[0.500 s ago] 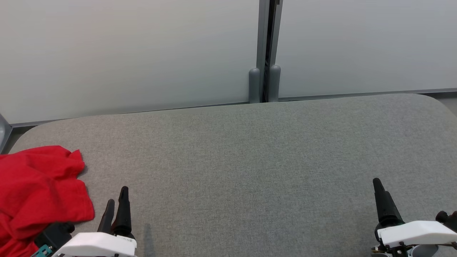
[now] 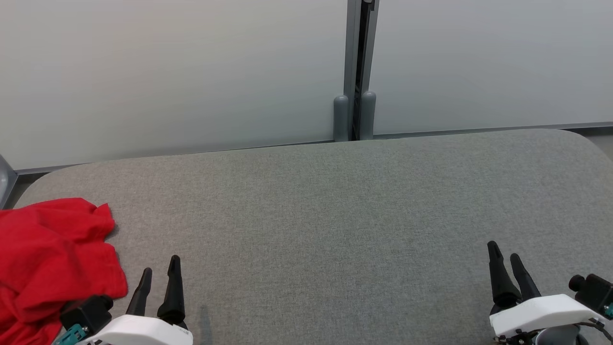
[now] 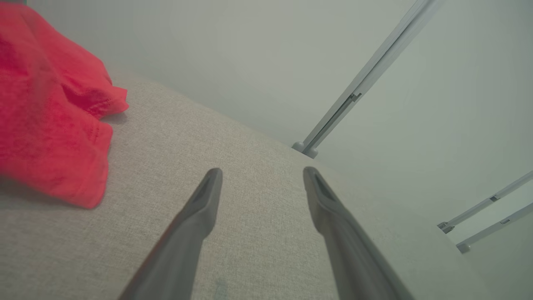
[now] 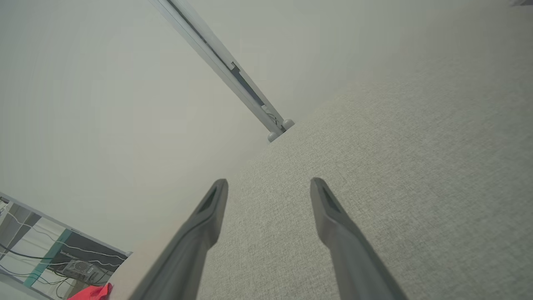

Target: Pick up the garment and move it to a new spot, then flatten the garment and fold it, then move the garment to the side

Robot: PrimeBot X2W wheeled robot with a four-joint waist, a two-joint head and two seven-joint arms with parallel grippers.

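Claws both gape wide and empty: left claw (image 2: 161,264) near the red garment (image 2: 48,249), right claw (image 2: 503,249) well apart

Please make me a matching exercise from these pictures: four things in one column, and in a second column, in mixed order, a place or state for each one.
Things:
1. garment
2. left gripper
3. right gripper
4. grey posts

Places or states:
A. open and empty, lower right of the head view
B. behind the far edge of the grey table
C. crumpled at the left end of the table
D. open and empty, beside the garment

Pairs: 1-C; 2-D; 3-A; 4-B
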